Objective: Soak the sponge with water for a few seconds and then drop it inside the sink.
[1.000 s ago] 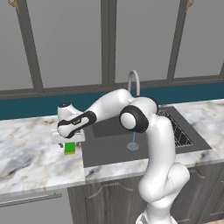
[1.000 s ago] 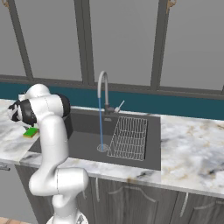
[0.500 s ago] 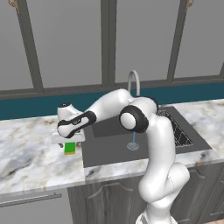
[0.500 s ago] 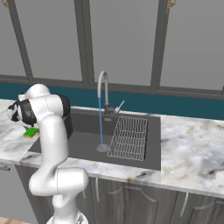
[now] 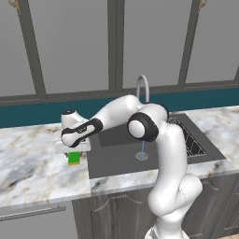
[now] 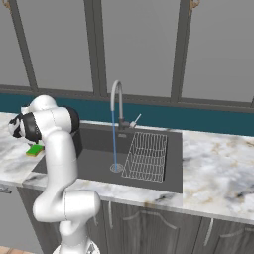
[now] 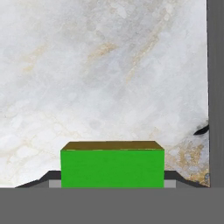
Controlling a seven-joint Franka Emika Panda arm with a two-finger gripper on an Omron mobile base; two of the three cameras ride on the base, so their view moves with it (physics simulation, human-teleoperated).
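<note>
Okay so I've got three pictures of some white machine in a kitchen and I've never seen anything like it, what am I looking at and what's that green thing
It is a computer-rendered kitchen with a white robot arm on a base that can drive. Two pictures come from cameras on that base, behind the arm to its left and to its right. The third comes from a camera on the hand, looking down along the gripper.

The arm reaches over a marble counter, left of a dark sink. A thin stream of water runs from the curved faucet; a wire rack sits in the basin.

The green thing is a sponge, green and yellow. The gripper has shut on it at the counter.
</note>
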